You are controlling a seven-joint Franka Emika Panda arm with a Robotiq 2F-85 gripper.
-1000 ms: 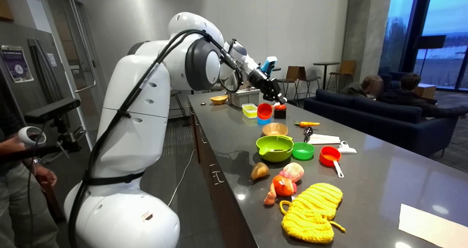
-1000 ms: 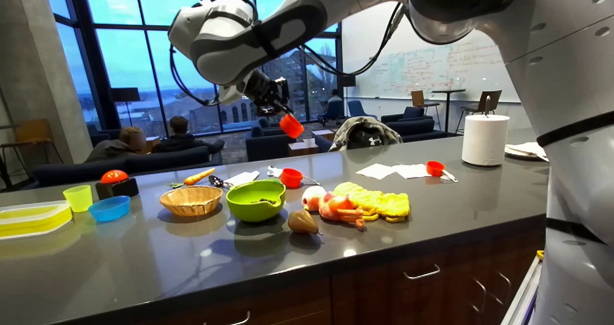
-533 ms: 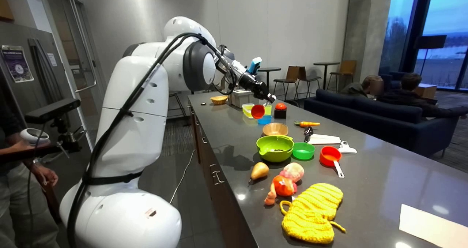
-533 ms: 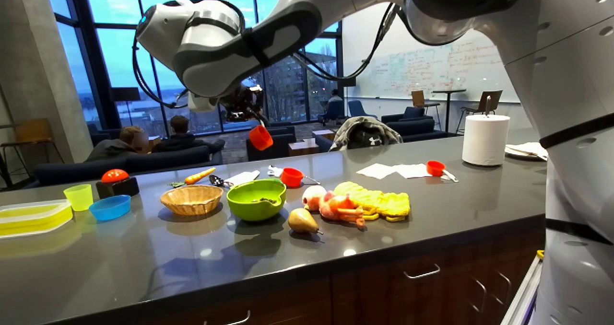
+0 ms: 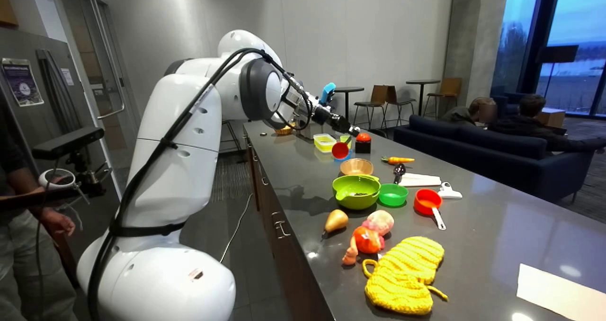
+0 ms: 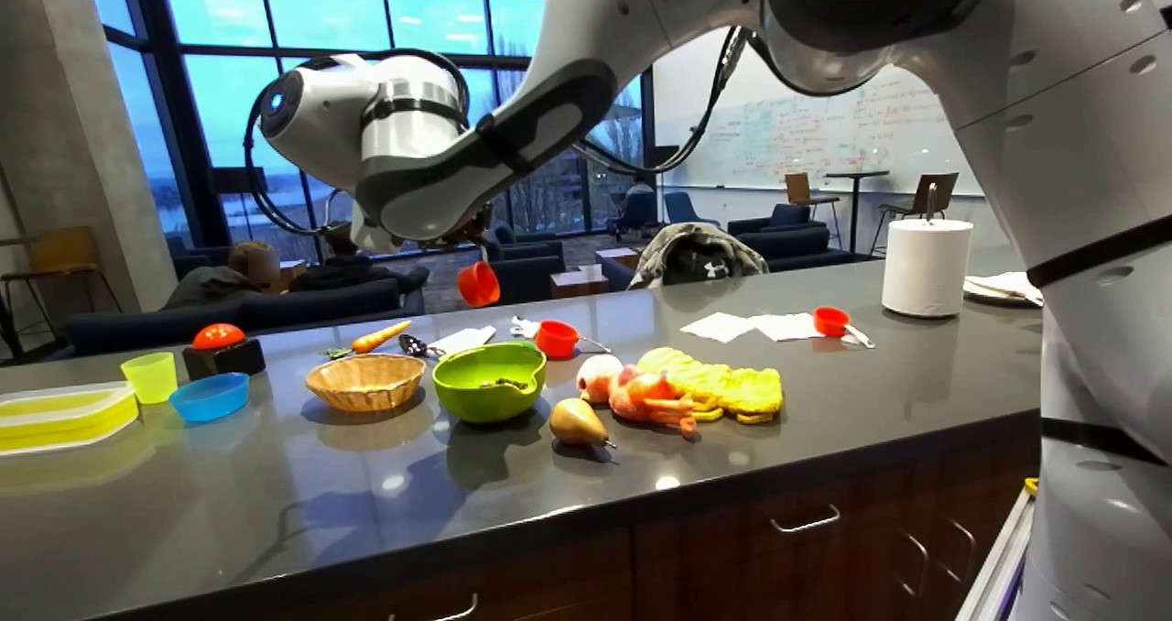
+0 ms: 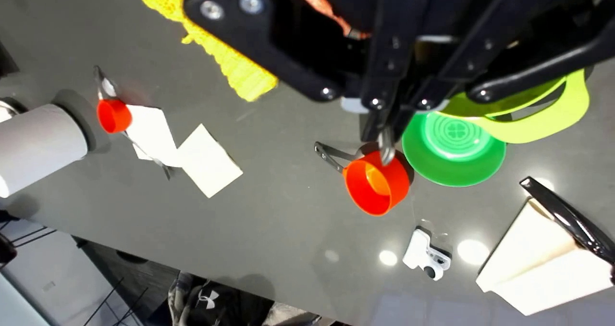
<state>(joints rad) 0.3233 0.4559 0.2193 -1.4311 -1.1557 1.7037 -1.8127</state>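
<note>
One dangling cup (image 6: 478,284), exterior views only

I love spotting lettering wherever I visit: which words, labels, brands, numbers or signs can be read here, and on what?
No words or numbers are legible.
White logo on the dark hooded garment: resembles Under Armour's mark.
Whiteboard: handwriting, too blurred to read.
Purple poster on the steel fridge: print too blurred to read.
White sheet near the poster: too small to read.
Sticker low on the robot arm: too small to read.
</note>
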